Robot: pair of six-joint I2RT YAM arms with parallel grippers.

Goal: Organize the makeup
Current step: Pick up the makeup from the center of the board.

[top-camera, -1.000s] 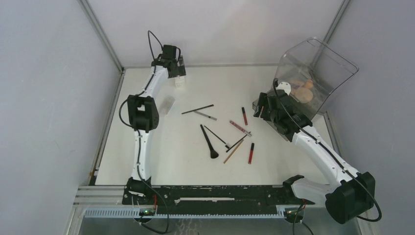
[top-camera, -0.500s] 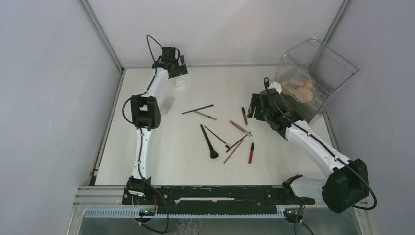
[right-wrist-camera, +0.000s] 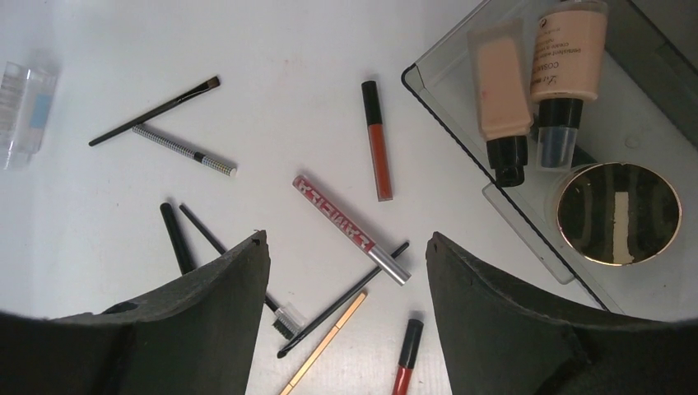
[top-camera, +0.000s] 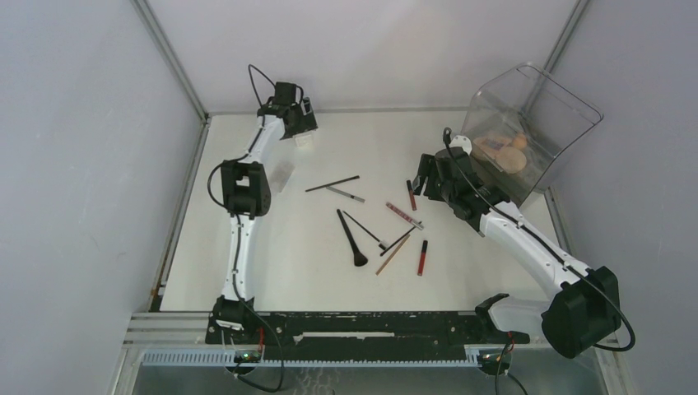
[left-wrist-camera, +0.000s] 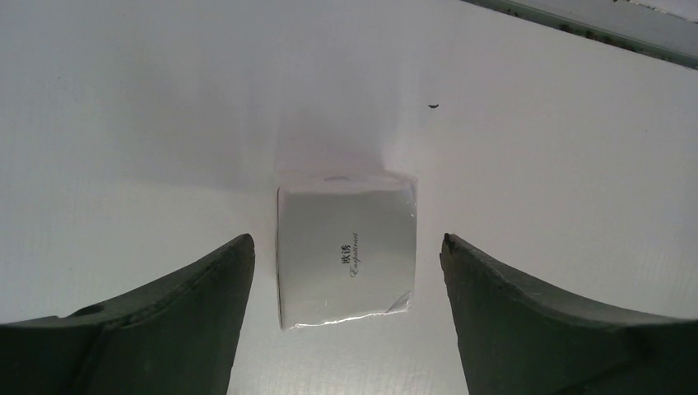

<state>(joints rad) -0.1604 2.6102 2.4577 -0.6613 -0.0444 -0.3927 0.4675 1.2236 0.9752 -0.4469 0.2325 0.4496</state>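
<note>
Lab rig: white table [top-camera: 296,263], grey panel walls [top-camera: 74,164], aluminium frame [top-camera: 169,322].

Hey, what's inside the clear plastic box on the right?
Two tan bottles with black caps and a round gold compact lie in the box. Its smoky walls blur anything deeper, so more cannot be ruled out.

Red lip tube [right-wrist-camera: 404,360] and tan pencil [right-wrist-camera: 328,350] cut off by bottom edge; clear bottle [right-wrist-camera: 22,103] cropped left. Print on white cube jar [left-wrist-camera: 346,247] too small for us.
</note>
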